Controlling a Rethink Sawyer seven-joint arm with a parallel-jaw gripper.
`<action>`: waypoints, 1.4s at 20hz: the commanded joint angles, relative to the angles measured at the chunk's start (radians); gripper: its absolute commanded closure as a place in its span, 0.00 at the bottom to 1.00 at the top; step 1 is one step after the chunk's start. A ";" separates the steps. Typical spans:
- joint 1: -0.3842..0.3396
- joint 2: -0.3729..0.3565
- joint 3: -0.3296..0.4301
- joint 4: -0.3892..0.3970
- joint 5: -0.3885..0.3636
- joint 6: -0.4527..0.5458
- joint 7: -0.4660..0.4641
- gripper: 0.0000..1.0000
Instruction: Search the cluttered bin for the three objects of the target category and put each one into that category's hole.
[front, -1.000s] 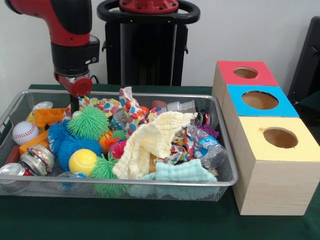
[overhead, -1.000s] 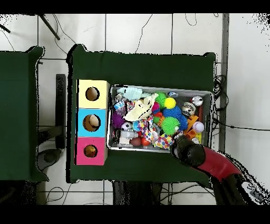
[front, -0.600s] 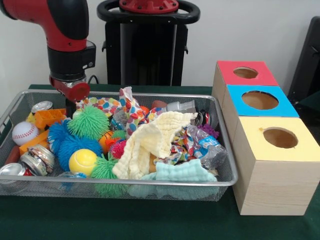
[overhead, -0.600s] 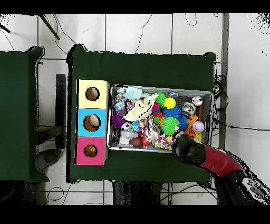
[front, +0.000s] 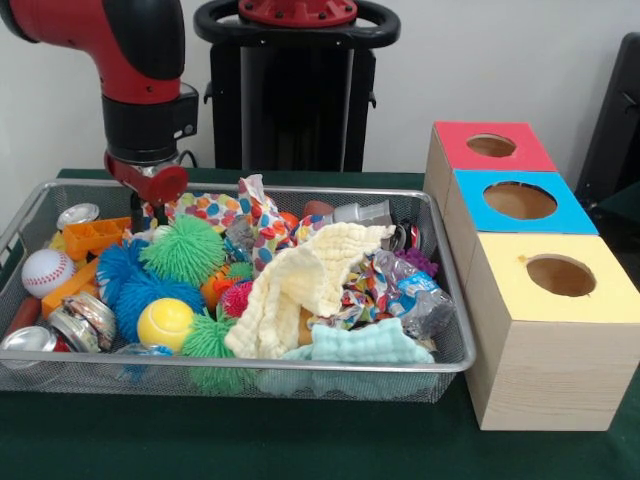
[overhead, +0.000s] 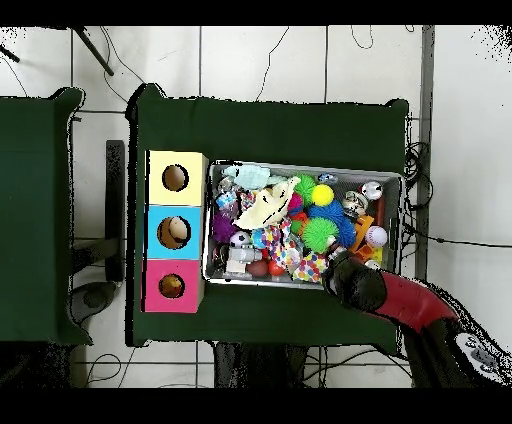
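Item: wire bin (front: 300, 368), sitting left of centre on the green table and packed full.

- Far left: the baseball (front: 47, 272) is lying a little lower and nearer the bin's wall than a second ago, and the orange block (front: 95, 235) behind it has shifted too.
- The gripper (front: 138, 208) is standing in the bin's far left corner, having swung left and come back. It is dipping behind the toys, so whether it is wide or narrow I cannot tell. Nothing is showing in its hold.
- Judgement: this is stirring the clutter, not a pick. No target is lifted yet.
- Candidates: the pictures are not revealing the target category. The green spiky ball (front: 183, 250) and yellow ball (front: 165, 323) are lying open on top. The cream cloth (front: 300, 285) is draping over the middle, hiding what is underneath.
- Right: the red box (front: 455, 145), blue box (front: 475, 190) and yellow box (front: 500, 260) are waiting just beside the bin, each with one round hole.
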 joint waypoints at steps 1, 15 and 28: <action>0.017 -0.019 0.070 -0.033 -0.040 0.084 -0.051 0.00; 0.051 0.044 0.026 -0.084 -0.101 0.033 -0.055 1.00; -0.106 0.016 0.280 -0.307 -0.048 0.326 -0.306 1.00</action>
